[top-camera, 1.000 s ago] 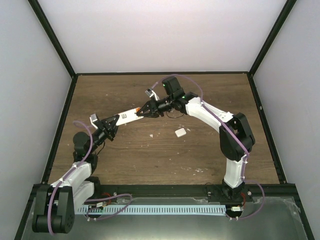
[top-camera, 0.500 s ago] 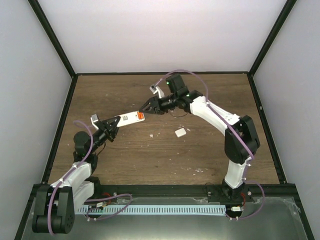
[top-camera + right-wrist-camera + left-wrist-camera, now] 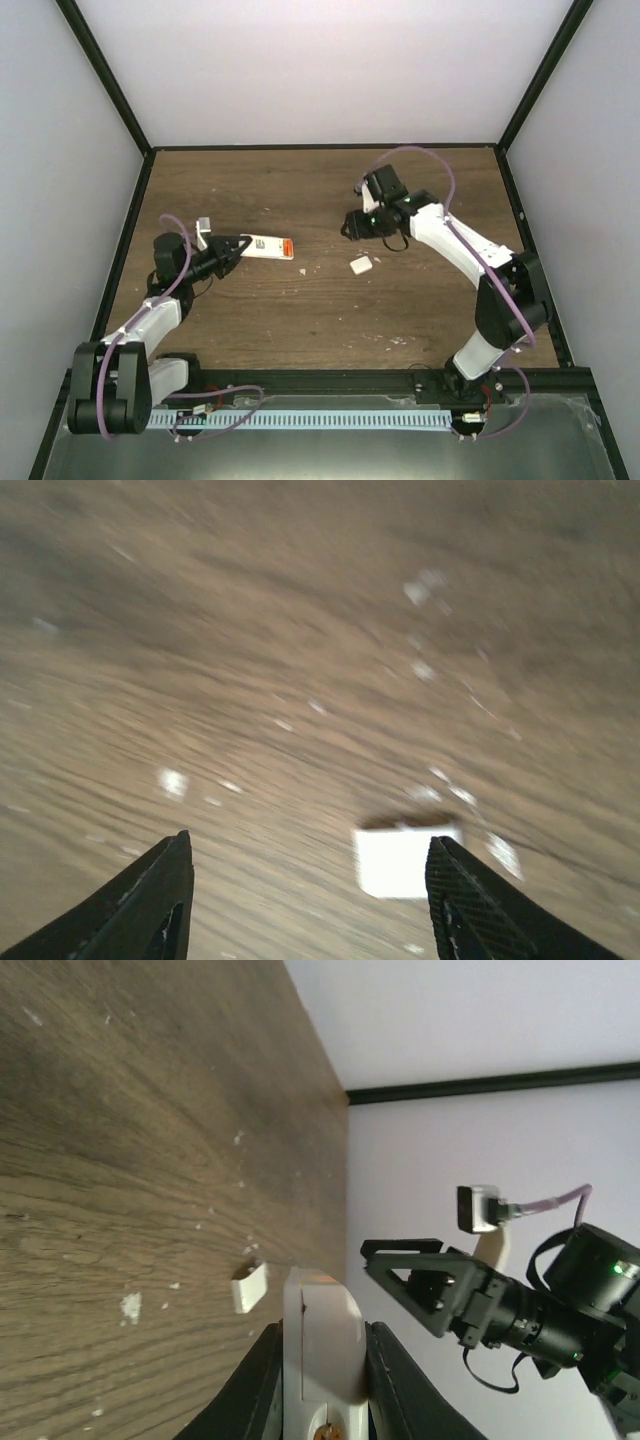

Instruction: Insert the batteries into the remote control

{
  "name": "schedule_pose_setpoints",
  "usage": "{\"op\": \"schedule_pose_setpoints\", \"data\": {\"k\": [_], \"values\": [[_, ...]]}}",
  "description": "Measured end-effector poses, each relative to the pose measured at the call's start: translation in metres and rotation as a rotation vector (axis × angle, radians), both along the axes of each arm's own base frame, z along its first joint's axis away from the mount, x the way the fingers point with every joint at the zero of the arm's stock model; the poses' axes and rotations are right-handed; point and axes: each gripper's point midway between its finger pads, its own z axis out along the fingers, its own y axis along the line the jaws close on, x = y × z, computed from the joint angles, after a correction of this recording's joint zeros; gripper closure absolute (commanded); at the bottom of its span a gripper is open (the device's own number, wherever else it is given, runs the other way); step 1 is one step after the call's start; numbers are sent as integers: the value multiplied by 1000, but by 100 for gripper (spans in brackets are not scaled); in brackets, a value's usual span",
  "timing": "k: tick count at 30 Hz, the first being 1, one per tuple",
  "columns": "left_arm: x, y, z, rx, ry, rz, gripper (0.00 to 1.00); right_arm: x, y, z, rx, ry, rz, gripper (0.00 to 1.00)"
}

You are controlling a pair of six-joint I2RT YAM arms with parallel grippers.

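Observation:
My left gripper (image 3: 234, 249) is shut on the white remote control (image 3: 262, 246) and holds it well above the table, its free end pointing right. An orange-red patch, the batteries (image 3: 286, 249), shows at that free end; I cannot tell whether it is one or two. In the left wrist view the remote (image 3: 322, 1350) sits between the two black fingers, with a bit of orange (image 3: 325, 1430) at the bottom edge. My right gripper (image 3: 352, 226) is open and empty. Its view is blurred, with the fingers spread (image 3: 310, 900) above the table.
A small loose white cover piece (image 3: 361, 264) lies on the table right of the remote and below the right gripper. It also shows in the left wrist view (image 3: 249, 1287) and the right wrist view (image 3: 405, 858). Pale crumbs dot the wood (image 3: 304, 270).
The right gripper has left the remote's end and pulled back to the right. The left gripper has lowered the remote a little, with the orange now showing at its free end.

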Motion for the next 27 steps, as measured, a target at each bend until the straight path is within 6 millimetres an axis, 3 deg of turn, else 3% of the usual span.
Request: {"op": "schedule_pose_setpoints", "data": {"k": [4, 7, 13, 21, 27], "values": [[2, -7, -17, 65, 7, -85, 100, -16, -30, -55, -171, 84, -28, 39], [4, -15, -28, 105, 12, -146, 100, -20, -42, -75, -247, 105, -33, 36], [8, -27, -35, 176, -24, -212, 100, -20, -53, -92, -328, 87, -4, 32], [19, -26, -63, 241, -1, -206, 100, -22, -49, -118, -340, 85, 80, 29], [24, -24, -73, 288, -8, -191, 100, -24, -45, -128, -338, 87, 129, 27]]}}
